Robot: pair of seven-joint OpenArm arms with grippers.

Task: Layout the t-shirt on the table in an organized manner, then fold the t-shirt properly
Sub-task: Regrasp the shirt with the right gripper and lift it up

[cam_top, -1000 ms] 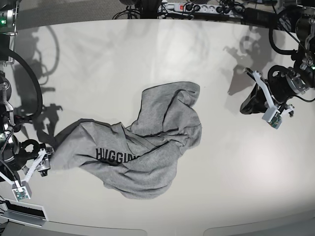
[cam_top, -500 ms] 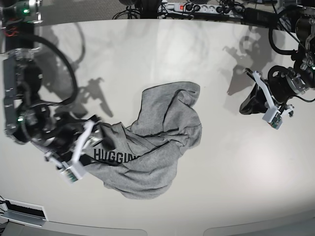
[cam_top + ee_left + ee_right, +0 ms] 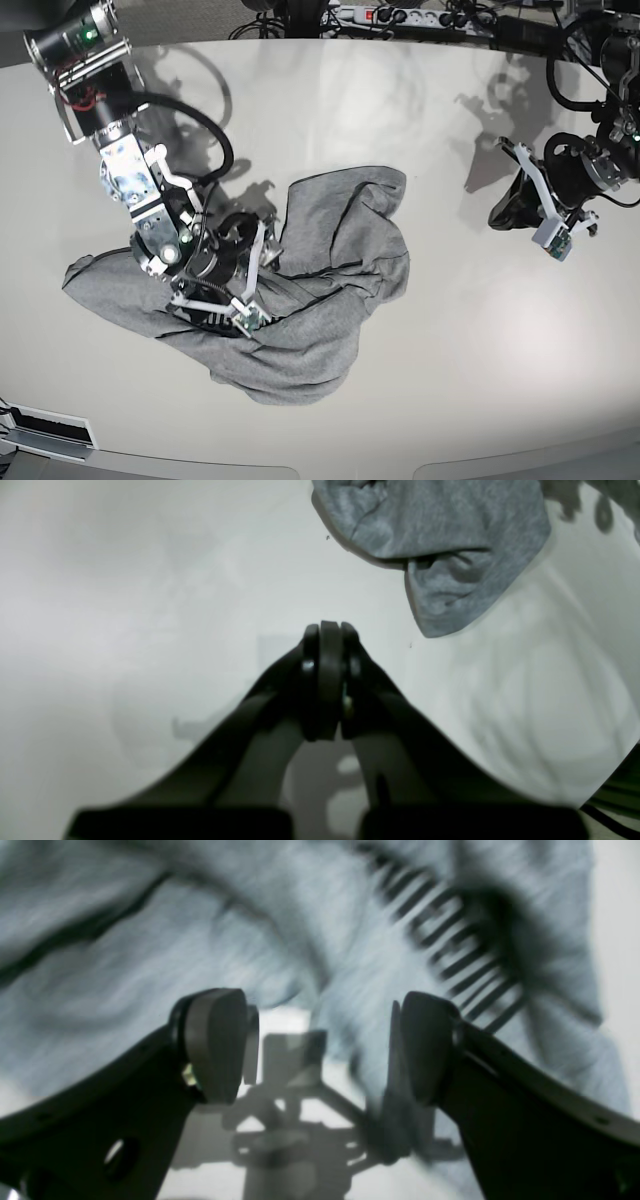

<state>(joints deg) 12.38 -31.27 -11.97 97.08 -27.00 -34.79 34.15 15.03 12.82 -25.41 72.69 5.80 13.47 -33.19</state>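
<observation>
The heather-grey t-shirt (image 3: 330,290) lies crumpled left of the middle of the off-white table (image 3: 450,400). My right gripper (image 3: 268,252) hovers low over its middle, open and holding nothing. In the right wrist view, the right gripper (image 3: 320,1045) spreads its fingers (image 3: 215,1045) above grey folds of the t-shirt (image 3: 125,965), with black lettering (image 3: 450,940) ahead on the right. My left gripper (image 3: 505,212) rests shut and empty far to the right. In the left wrist view, the left gripper (image 3: 325,647) points at bare table (image 3: 125,605), and a corner of the t-shirt (image 3: 440,540) shows at the top.
A power strip (image 3: 400,15) and cables run along the table's far edge. A white box (image 3: 50,430) sits at the near left corner. The right arm's black cable (image 3: 200,120) loops over the table behind the shirt.
My right arm has swung from the table's left edge to over the shirt's middle, covering the lettering. The shirt's left end has spread further left. The left arm has not moved.
</observation>
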